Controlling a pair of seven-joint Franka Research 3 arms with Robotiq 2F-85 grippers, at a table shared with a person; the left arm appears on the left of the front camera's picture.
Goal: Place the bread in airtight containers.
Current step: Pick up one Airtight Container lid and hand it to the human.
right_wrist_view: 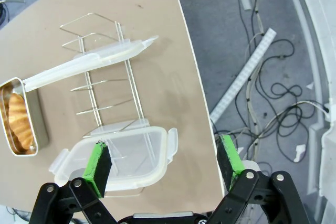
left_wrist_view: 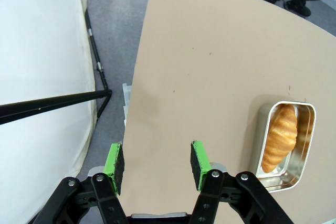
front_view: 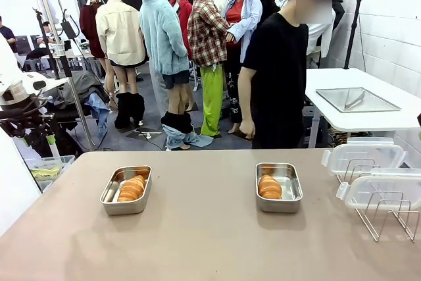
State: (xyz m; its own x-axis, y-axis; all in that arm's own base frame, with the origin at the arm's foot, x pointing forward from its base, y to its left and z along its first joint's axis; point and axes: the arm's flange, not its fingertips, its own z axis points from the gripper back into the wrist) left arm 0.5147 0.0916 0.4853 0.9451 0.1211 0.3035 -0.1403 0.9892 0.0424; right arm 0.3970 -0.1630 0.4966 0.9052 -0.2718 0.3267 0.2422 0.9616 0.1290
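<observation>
Two airtight containers stand open on the tan table, a left tin and a right tin. Each holds bread: golden rolls in the left and in the right. My left gripper hangs open over the table's edge, nothing between its green pads, with a tin and its bread off to its right. My right gripper is open wide above a clear lid. The other tin with bread lies at that view's left edge.
A wire rack at the table's right carries two clear lids. A person stands at the far side. Behind, a white table holds a flat steel tray. The table edge runs close under my right gripper, with cables on the floor.
</observation>
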